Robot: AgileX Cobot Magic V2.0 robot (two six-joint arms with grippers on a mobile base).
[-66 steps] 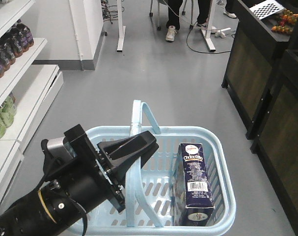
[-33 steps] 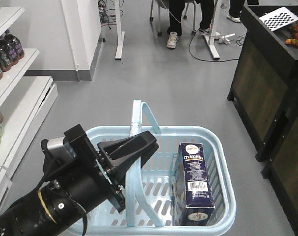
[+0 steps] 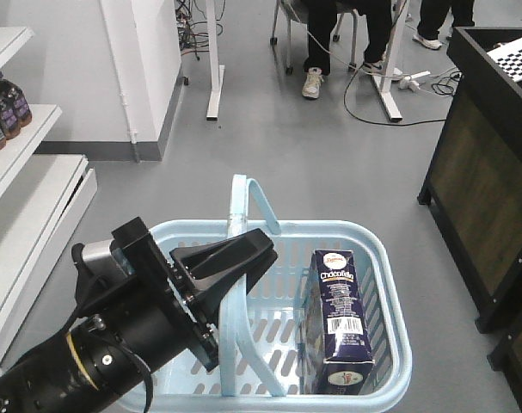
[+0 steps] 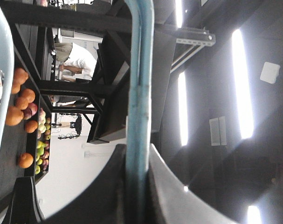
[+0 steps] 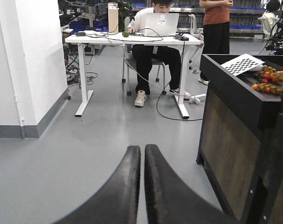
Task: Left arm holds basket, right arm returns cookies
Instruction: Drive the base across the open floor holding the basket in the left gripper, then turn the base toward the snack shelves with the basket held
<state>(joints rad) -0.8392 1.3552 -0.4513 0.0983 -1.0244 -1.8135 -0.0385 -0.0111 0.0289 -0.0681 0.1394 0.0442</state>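
Note:
The light blue basket [image 3: 389, 284] hangs above the grey floor in the front view. My left gripper [image 3: 243, 258] is shut on its hoop handle [image 3: 243, 194]. In the left wrist view the handle [image 4: 139, 93] runs straight up between the two black fingers [image 4: 118, 186], which press on both sides of it. The cookies [image 3: 338, 318], a dark navy carton with a white barcode label, lie in the right half of the basket. My right gripper [image 5: 142, 154] shows only in the right wrist view. It is shut, empty and pointing out over the floor.
White shelves with dark bottles [image 3: 20, 146] stand on the left. A dark wooden cabinet [image 3: 488, 172] stands on the right, with small fruit on top [image 5: 267, 77]. Ahead are a white pillar [image 3: 140, 69], a white desk [image 5: 132, 39] with a seated person, and floor cables [image 3: 398, 112].
The whole surroundings have slid outward and down in the front view: shelves further left, cabinet further right, desk legs nearer. The basket, carton and left arm keep their places.

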